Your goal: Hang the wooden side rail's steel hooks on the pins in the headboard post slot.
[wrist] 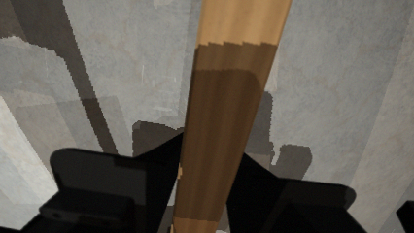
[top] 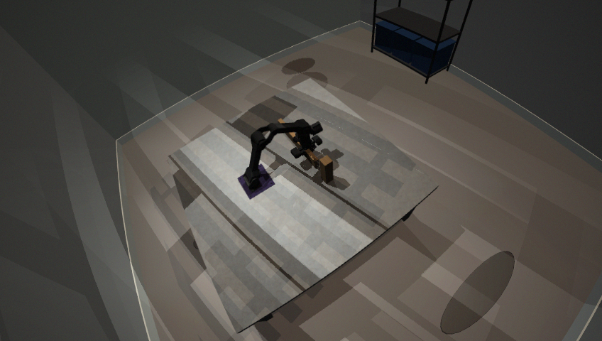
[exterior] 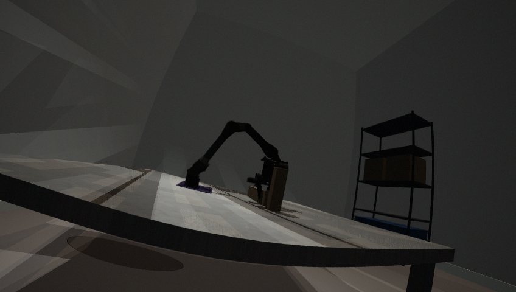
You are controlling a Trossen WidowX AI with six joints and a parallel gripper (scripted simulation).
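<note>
The wooden side rail (top: 287,126) (exterior: 252,192) (wrist: 243,24) is a long light-brown bar. In the top view it runs from the upper left down toward the headboard post (top: 326,168) (exterior: 278,188), an upright wooden block on the table (top: 295,236) (exterior: 202,216). My gripper (top: 310,153) (wrist: 204,139) is shut on the rail near its post end, one finger on each side. The rail's near end is close beside the post. The hooks, pins and slot are too small or hidden to make out, and I cannot tell whether the rail is lifted.
The arm's base stands on a purple plate (top: 267,182) (exterior: 208,190) left of the post. A shelf rack (top: 416,23) (exterior: 396,182) with bins stands beyond the table. Hard-edged shadows and light stripes cross the table.
</note>
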